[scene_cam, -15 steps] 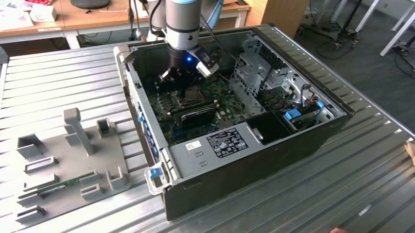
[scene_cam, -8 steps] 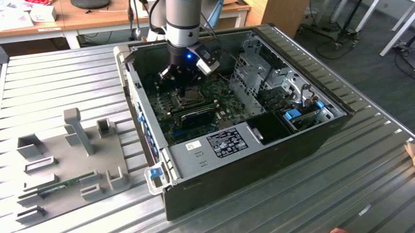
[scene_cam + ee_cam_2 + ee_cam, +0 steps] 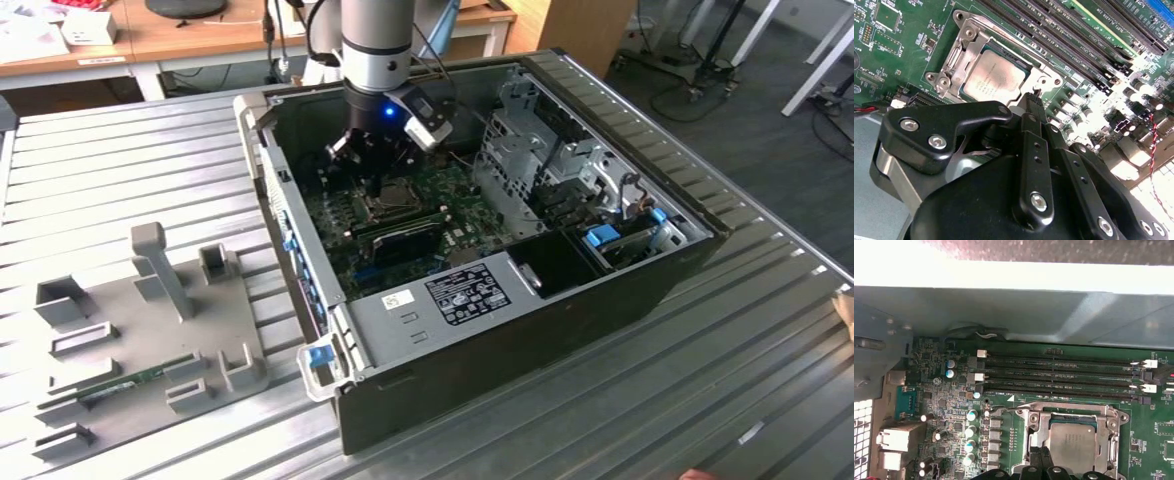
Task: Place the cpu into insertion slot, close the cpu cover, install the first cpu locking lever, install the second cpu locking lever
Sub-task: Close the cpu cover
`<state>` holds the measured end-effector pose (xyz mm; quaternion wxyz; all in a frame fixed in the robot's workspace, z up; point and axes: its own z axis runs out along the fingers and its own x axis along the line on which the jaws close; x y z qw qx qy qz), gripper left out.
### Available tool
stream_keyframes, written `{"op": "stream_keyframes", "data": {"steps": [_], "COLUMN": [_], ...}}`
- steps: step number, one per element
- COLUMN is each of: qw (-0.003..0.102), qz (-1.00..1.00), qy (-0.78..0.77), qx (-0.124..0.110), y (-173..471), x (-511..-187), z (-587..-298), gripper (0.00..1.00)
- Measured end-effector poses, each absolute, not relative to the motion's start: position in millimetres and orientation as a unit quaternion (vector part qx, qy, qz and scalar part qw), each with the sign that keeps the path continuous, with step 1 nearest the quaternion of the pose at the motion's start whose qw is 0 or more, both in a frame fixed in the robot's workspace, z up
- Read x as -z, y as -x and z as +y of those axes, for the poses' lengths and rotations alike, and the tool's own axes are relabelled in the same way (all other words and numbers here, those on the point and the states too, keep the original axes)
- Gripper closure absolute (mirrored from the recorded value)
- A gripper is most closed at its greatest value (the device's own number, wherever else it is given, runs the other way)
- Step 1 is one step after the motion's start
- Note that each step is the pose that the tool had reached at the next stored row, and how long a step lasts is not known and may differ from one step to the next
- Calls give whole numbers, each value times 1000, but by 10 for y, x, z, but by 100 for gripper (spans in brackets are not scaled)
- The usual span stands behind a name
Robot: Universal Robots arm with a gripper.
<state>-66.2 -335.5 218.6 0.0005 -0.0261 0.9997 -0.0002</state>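
Observation:
The cpu (image 3: 994, 77) (image 3: 1071, 445), a pale metal square, lies flat in the insertion slot (image 3: 961, 35) (image 3: 1026, 437) on the green board. The silver cpu cover (image 3: 1043, 80) (image 3: 1114, 415) lies down around it, framing its top. My gripper (image 3: 1033, 96) (image 3: 1040, 456) is shut with nothing between its black fingers. Its tips hover right at one edge of the socket frame; whether they touch it I cannot tell. In the exterior view the gripper (image 3: 383, 170) reaches down inside the open computer case, just above the socket (image 3: 395, 207).
Long black memory slots (image 3: 1079, 40) (image 3: 1059, 372) run along one side of the socket. Capacitors (image 3: 971, 430) and the rear ports (image 3: 896, 440) stand close by. The case walls (image 3: 274, 190) and drive cage (image 3: 534, 150) hem in the arm. A grey fixture plate (image 3: 147, 330) lies on the table at the exterior view's left.

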Motion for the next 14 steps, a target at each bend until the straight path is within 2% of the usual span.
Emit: {"op": "stream_keyframes", "data": {"steps": [14], "qw": [0], "qz": [1000], "qy": [26], "qx": [0], "y": [483], "x": [-2187], "z": [-3356], "gripper": [90]}}
